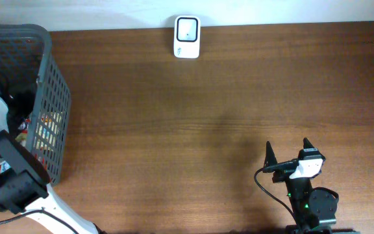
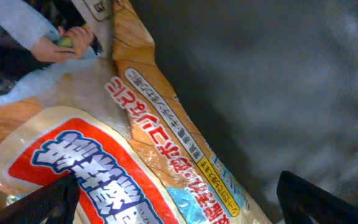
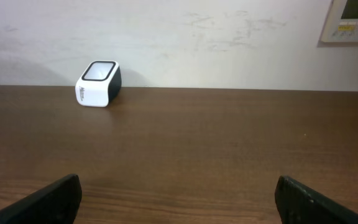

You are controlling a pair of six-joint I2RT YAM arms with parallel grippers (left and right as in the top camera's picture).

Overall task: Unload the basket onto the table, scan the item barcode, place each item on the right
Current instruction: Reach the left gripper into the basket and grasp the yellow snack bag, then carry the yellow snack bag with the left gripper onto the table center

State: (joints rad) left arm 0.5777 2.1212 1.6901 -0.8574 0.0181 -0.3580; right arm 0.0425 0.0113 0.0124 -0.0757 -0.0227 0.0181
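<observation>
At your left, the dark grey plastic lattice basket (image 1: 54,97) holds the item: a glossy, crinkled orange-and-red cleaning-product packet. Your left gripper (image 2: 182,199) hovers close over it, jaws apart, gripping nothing. The pick is not yet made, so by my reading the lift, carry and scan all remain. The small white box-shaped scanner with a dark glass top (image 1: 187,38) sits at the far edge of the brown wood-grain table (image 1: 174,130). At right, the right gripper (image 1: 288,146) hangs spread and empty.

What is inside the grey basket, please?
An orange cleaning-product packet lies under the open left gripper, other packets beside it. The left arm covers much of the basket from above, hiding the rest.
</observation>
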